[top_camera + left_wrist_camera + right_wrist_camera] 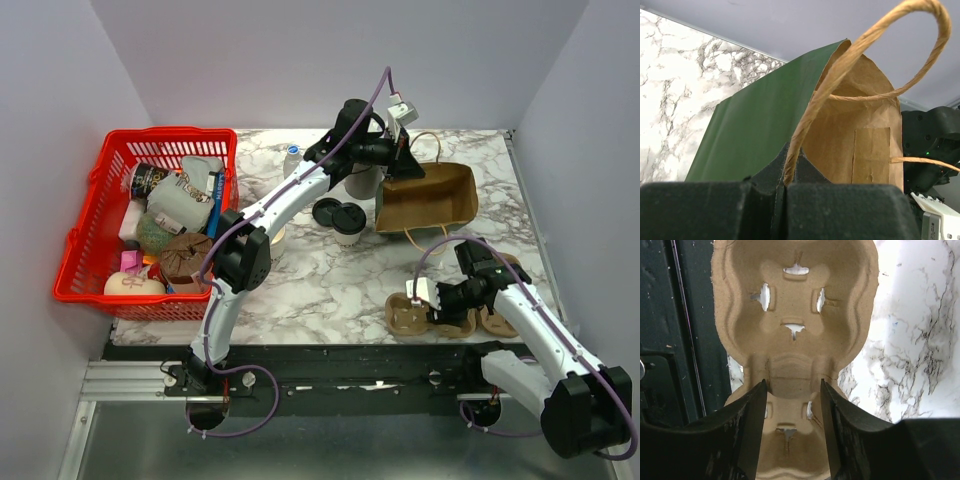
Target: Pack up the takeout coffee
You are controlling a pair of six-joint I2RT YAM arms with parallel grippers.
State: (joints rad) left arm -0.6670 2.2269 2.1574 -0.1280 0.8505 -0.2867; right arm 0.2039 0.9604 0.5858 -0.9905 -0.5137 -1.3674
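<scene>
The takeout coffee (349,222) stands upright on the bench (320,285), black lid on, between the two arms and just left of the paper bag (430,200). It is not in anything yet. A loose black lid (327,211) lies right beside it.

The bag stands upright with the brown inside showing. My left gripper (785,186) has its jaws clenched on the bag's twine handle (840,65); the cord runs straight up out of the seam between them.

Near the front edge, my right gripper (792,410) sits over the moulded pulp cup carrier (792,300). Its jaws are partly closed, straddling the narrow ridge between two cup wells, and both inner faces have yet to close on the ridge walls.

I judge the step in hand to be taking up the carrier so that the coffee can be seated in it.

- **Grip:** I want it square on that ridge and no tighter than needed, because pulp crushes and tears at the slits.
- **Lift:** It should go straight up and level so the far wells don't droop or drag on the bench.
- **Left arm:** I would hold it steady with the handle taut and the bag mouth open.
- **Path:** The carrier should pass clear of the coffee and of the bag's lower handle.
</scene>
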